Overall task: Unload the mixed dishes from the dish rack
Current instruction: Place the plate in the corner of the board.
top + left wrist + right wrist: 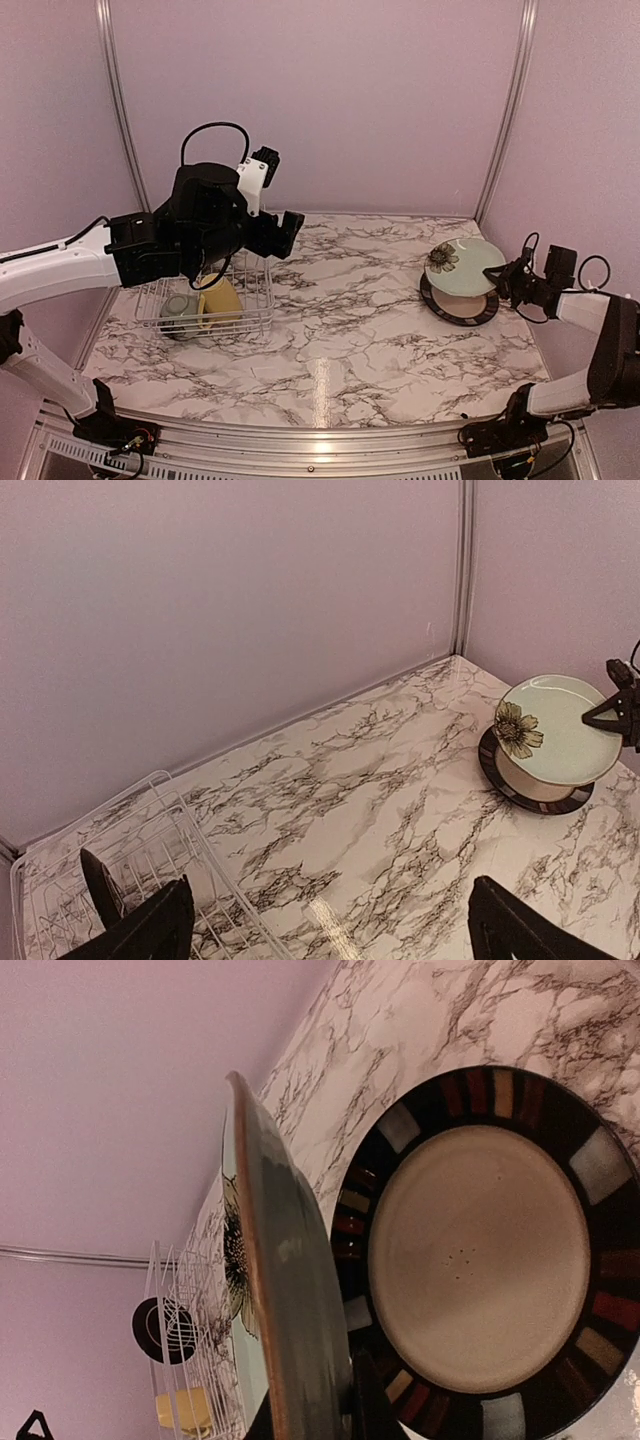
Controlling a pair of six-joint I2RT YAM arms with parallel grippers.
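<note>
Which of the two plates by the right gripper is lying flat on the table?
The dark-rimmed plate with the cream centre; the pale-green flowered plate is tilted over it, its edge pinched in the right gripper.

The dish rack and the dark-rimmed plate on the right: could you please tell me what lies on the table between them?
Nothing lies there: between the dish rack and the dark-rimmed plate the top external view shows only bare marble table.

We tag this as a robot lab test cell: plain lilac panel walls (320, 100) framed by aluminium posts (118, 110), a marble-print tabletop (360, 320) with a metal rail (300, 440) along the near edge, left arm (60, 265) and right arm (600, 335) bolted there, exposed cables (213, 124) looping off both.
</note>
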